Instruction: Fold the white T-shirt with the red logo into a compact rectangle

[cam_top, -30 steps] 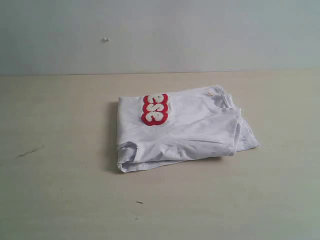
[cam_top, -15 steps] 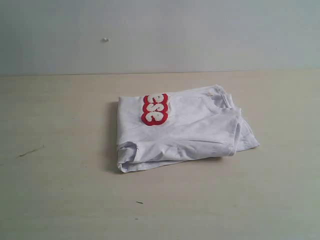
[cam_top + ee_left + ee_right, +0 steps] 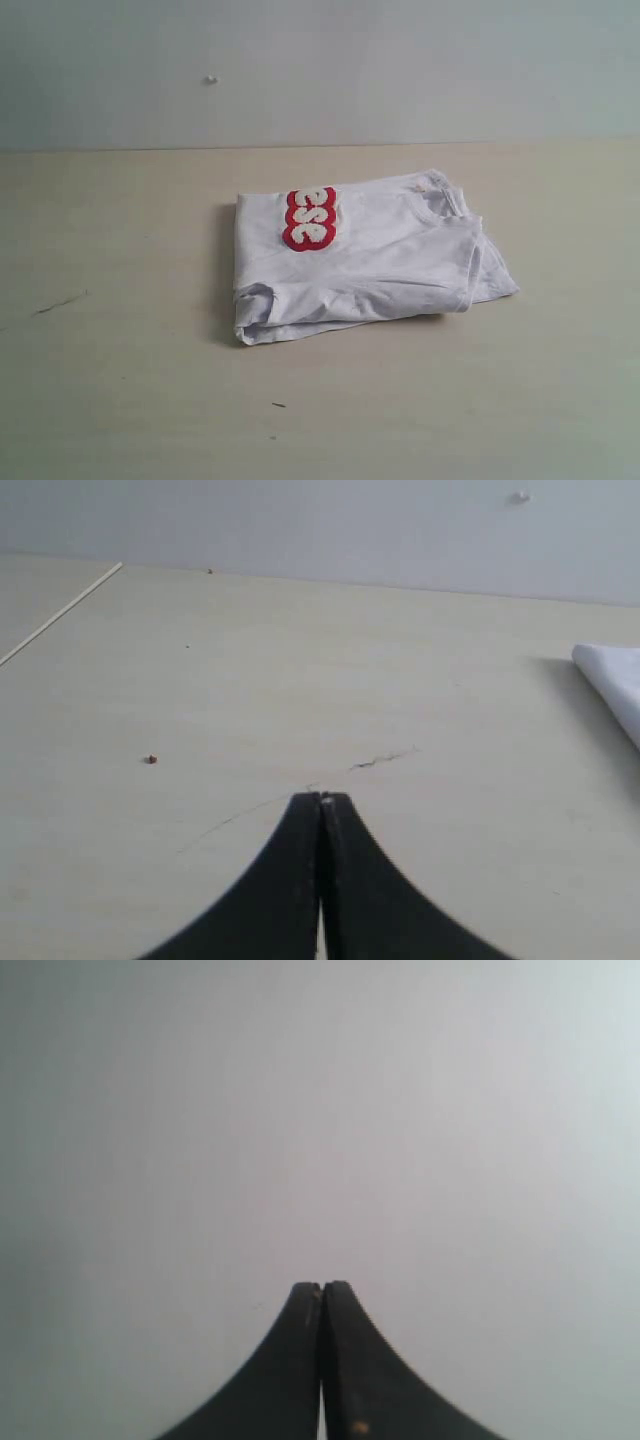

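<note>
Shows left gripper [image 3: 321,798] pinched fully together, gripping nothing, low over bare table [image 3: 200,680], with an edge of the T-shirt [image 3: 612,680] in sight nearby. Shows right gripper [image 3: 321,1285] likewise closed and empty, facing only a blank pale surface. Finds the T-shirt lying mid-table, folded into a rough rectangle, clear of both grippers, collar toward the far right. Bares part of the red logo [image 3: 310,218] on top, near the far-left corner.

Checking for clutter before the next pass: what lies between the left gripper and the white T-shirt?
Only bare tabletop with a thin dark scratch, seen in the left wrist view between the shut left gripper and the white T-shirt.
</note>
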`<state>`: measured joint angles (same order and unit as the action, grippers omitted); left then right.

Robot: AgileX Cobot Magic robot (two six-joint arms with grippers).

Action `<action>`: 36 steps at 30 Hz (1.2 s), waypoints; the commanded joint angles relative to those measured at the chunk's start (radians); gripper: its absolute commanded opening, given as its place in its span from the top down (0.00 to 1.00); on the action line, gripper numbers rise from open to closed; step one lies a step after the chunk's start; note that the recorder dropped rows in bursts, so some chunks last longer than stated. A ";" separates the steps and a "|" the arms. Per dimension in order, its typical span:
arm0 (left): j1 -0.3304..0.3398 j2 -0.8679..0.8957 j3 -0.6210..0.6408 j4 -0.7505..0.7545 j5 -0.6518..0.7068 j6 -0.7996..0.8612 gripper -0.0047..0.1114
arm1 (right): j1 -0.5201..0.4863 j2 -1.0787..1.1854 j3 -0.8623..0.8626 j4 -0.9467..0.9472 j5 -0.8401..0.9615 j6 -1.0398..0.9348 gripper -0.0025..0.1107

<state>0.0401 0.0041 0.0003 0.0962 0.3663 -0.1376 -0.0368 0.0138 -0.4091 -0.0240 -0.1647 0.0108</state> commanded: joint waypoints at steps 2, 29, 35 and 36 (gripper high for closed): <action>0.000 -0.004 0.000 -0.002 -0.010 -0.005 0.96 | -0.034 -0.014 0.067 -0.010 0.000 -0.011 0.98; 0.000 -0.004 0.000 -0.002 -0.010 -0.003 0.96 | -0.080 -0.014 0.409 -0.004 0.432 0.028 0.98; 0.000 -0.004 0.000 -0.002 -0.010 -0.003 0.96 | -0.080 -0.014 0.409 -0.002 0.430 0.072 0.98; 0.000 -0.004 0.000 -0.002 -0.010 -0.003 0.96 | -0.080 -0.014 0.409 -0.002 0.430 0.072 0.98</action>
<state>0.0401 0.0041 0.0003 0.0962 0.3663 -0.1376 -0.1120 0.0047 -0.0051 -0.0251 0.2635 0.0716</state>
